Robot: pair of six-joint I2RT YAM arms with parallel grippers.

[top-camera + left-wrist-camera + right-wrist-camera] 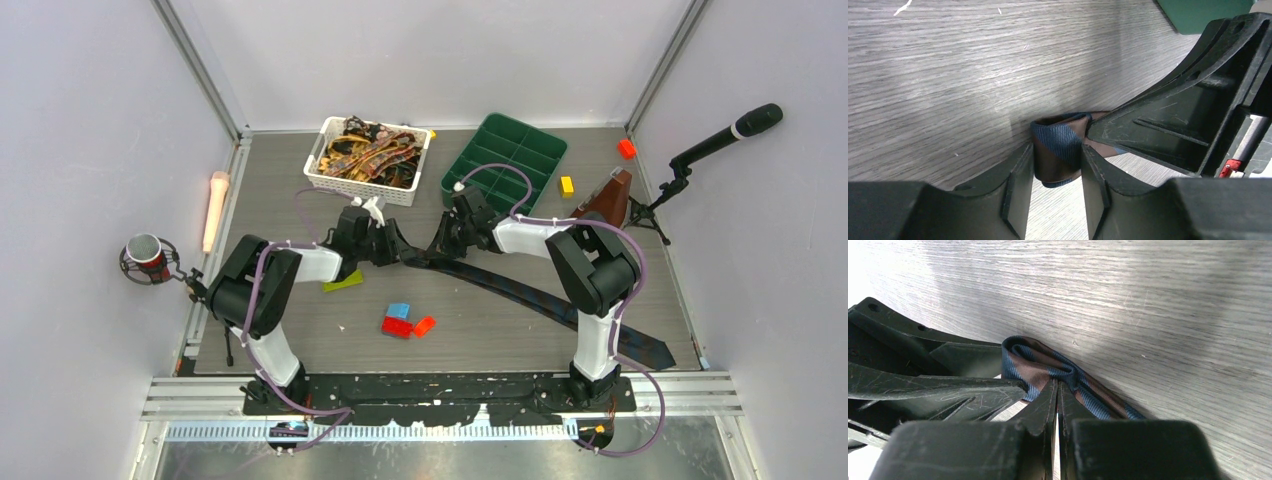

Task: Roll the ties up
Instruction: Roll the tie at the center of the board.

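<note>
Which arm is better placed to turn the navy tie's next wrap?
Left, probably: the left gripper grips the navy tie at its rolled end and could turn it, while the right gripper is pinched shut on the strip alongside, anchoring it.

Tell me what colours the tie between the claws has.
Blue and brown stripes on the tie, clearest in the right wrist view.

Grey wood-grain tabletop (480, 330), plain white walls (90, 120) on three sides (metal rails (197, 60) at corners).
</note>
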